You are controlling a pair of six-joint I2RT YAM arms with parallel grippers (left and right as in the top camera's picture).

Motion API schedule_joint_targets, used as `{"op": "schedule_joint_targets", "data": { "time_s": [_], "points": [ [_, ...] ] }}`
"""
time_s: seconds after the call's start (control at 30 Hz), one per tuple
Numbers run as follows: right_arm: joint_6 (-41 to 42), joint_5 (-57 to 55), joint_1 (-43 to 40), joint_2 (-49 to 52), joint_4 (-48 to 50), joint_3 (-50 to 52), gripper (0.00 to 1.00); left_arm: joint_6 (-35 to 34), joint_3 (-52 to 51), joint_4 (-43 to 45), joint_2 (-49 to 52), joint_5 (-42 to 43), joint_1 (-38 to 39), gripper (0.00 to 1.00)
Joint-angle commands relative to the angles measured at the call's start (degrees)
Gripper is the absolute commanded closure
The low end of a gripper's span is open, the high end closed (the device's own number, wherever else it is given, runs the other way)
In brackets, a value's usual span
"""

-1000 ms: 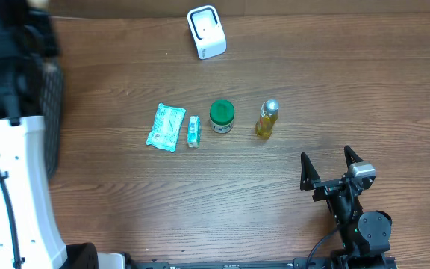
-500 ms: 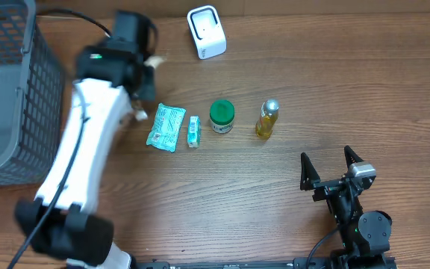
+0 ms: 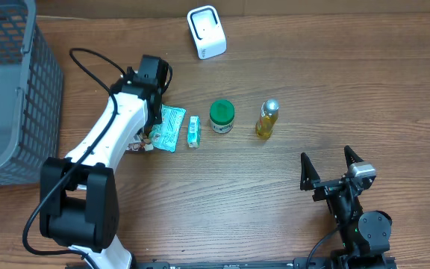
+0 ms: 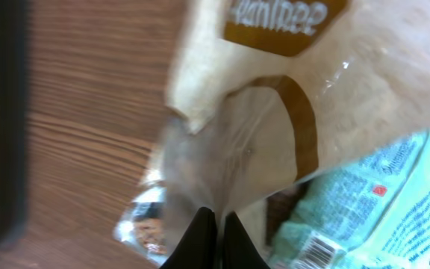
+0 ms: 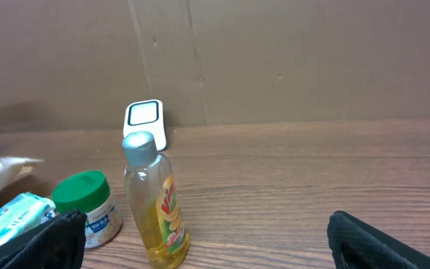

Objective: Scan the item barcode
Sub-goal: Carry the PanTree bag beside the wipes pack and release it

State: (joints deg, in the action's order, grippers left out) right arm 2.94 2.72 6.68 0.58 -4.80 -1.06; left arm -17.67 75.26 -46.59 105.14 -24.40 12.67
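1. Your left end effector (image 4: 216, 237) had its fingers together, pinching the thin film of a clear packet (image 4: 275, 112) with a brown label.
2. That packet sat low over the counter (image 3: 275, 194), at the left edge of the row of goods. In the left wrist view it overlapped the teal pouch (image 3: 170, 125).
3. Your left arm reached across from the near-left corner, with its wrist just beside the teal pouch.
4. To the right of the pouch stood a small teal box (image 3: 193, 131), then a green-lidded jar (image 3: 222, 116), then a yellow bottle (image 3: 267, 119) with a silver cap. The jar and the bottle stood apart from their neighbours.
5. The white scanner (image 3: 206, 31) stood at the far edge of the counter, well apart from the packet you held.
6. A grey basket (image 3: 21, 90) filled the far-left corner.
7. Your right end effector (image 3: 332, 166) rested at the near right with its fingers spread wide, holding nothing and well clear of the bottle.
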Motion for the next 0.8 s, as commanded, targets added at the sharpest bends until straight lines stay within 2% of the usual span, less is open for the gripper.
{"op": "schedule_joint_targets", "data": {
  "time_s": [0.0, 0.07, 0.3, 0.4, 0.53, 0.63, 0.77],
  "points": [
    [-0.2, -0.1, -0.4, -0.4, 0.2, 0.6, 0.0, 4.9, -2.7, 2.3, -0.1, 12.4, -0.1, 0.96],
    [-0.2, -0.1, -0.4, -0.4, 0.2, 0.6, 0.0, 9.0, -2.7, 2.3, -0.1, 21.7, -0.1, 0.96],
    [-0.2, -0.1, -0.4, -0.4, 0.2, 0.6, 0.0, 9.1, -2.7, 2.5, -0.2, 32.0, -0.1, 0.96],
    [-0.2, -0.1, -0.4, -0.4, 0.2, 0.6, 0.0, 7.8, -2.3, 2.3, -0.3, 29.7, -0.3, 0.96],
    [-0.2, -0.1, -0.4, -0.4, 0.2, 0.6, 0.0, 3.0, -1.0, 1.1, -1.1, 21.3, -0.4, 0.96],
    [-0.2, -0.1, -0.4, -0.4, 0.2, 0.6, 0.0, -3.1, -0.8, -0.7, -1.8, 12.3, -0.4, 0.96],
    [-0.2, -0.1, -0.4, -0.4, 0.2, 0.6, 0.0, -7.7, -0.9, -1.4, -1.9, 6.6, -0.4, 0.96]
  ]
}}
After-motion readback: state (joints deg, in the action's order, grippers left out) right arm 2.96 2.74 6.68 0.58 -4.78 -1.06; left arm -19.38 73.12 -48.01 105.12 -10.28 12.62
